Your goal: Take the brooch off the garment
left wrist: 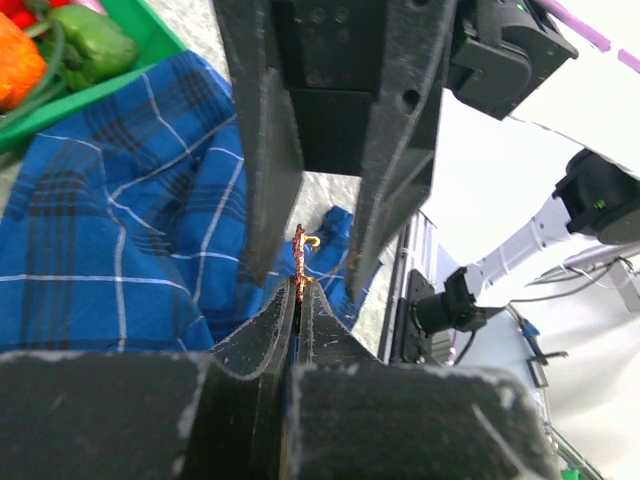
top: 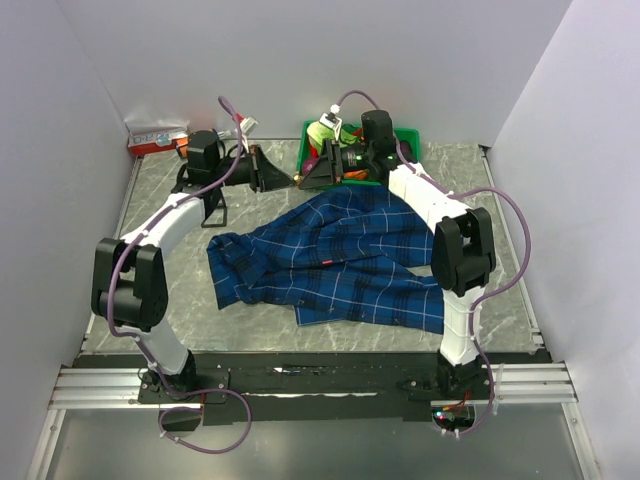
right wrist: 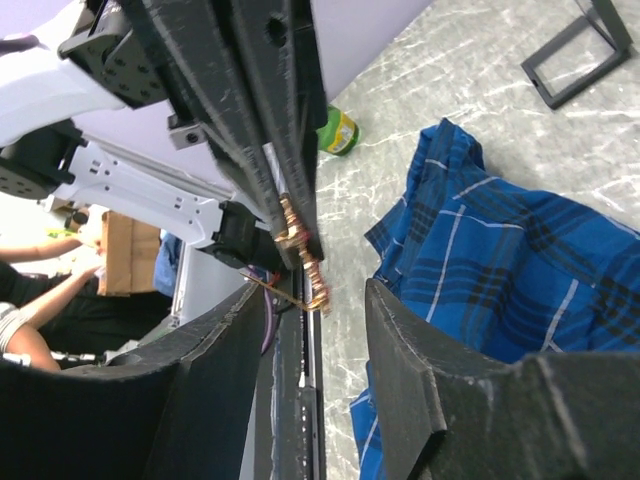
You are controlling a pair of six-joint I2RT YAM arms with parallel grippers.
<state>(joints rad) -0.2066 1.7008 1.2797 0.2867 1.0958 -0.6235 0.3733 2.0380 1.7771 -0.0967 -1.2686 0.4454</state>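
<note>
Left wrist view: the brooch [left wrist: 299,255], a small gold ornament, is pinched edge-on between the closed fingertips of the left gripper [left wrist: 298,290], held in the air clear of the garment [left wrist: 120,230]. Right wrist view confirms it: the brooch [right wrist: 300,258] hangs from those shut fingers, between the two parted fingers of the right gripper [right wrist: 315,295]. The right gripper stands about half open, straddles the ornament and grips nothing; whether a finger brushes it cannot be told.

Top view: both grippers meet tip to tip, left gripper [top: 280,172] and right gripper [top: 312,172], above the far edge of the garment [top: 340,265]. The blue plaid shirt lies crumpled flat at mid-table, its red tag [top: 326,262] facing up.

Behind the right gripper sits a green bin [top: 408,140] holding toy produce, partly hidden by the arm. A black frame stand [top: 215,210] stands near the left arm, and a red-and-white box [top: 155,138] lies in the far left corner.

The table [top: 150,200] is grey marbled, enclosed by plain white walls.
</note>
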